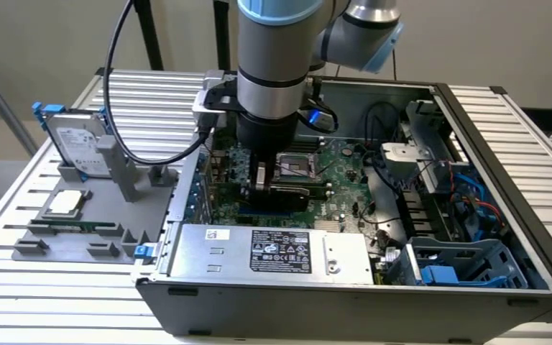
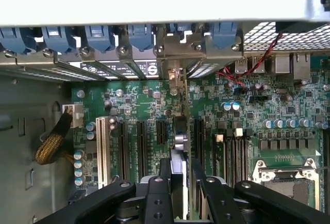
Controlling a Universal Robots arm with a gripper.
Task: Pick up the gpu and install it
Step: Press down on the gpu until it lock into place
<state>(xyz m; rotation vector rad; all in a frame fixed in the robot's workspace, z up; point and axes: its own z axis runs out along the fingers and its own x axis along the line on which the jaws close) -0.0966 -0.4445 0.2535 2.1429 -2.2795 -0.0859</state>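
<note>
I am reaching down into the open computer case (image 1: 506, 129), my gripper (image 2: 178, 175) pinching the gpu (image 2: 178, 131) edge-on between its two fingers (image 2: 164, 175). I am holding the card upright over the green motherboard (image 1: 338, 162), in line with the row of long dark expansion slots (image 2: 140, 141). Its silver bracket end is pointing toward the case's rear wall, where the blue slot clips (image 2: 98, 35) are lined up. From the wrist view the card's lower edge seems to be touching a slot, though I cannot tell whether it is seated. In the exterior view, my arm (image 1: 274, 65) is standing nearly vertical above the board. A silver hard drive (image 1: 77, 140) is standing on the grey holder tray (image 1: 41, 248), outside the case, at that view's left.
</note>
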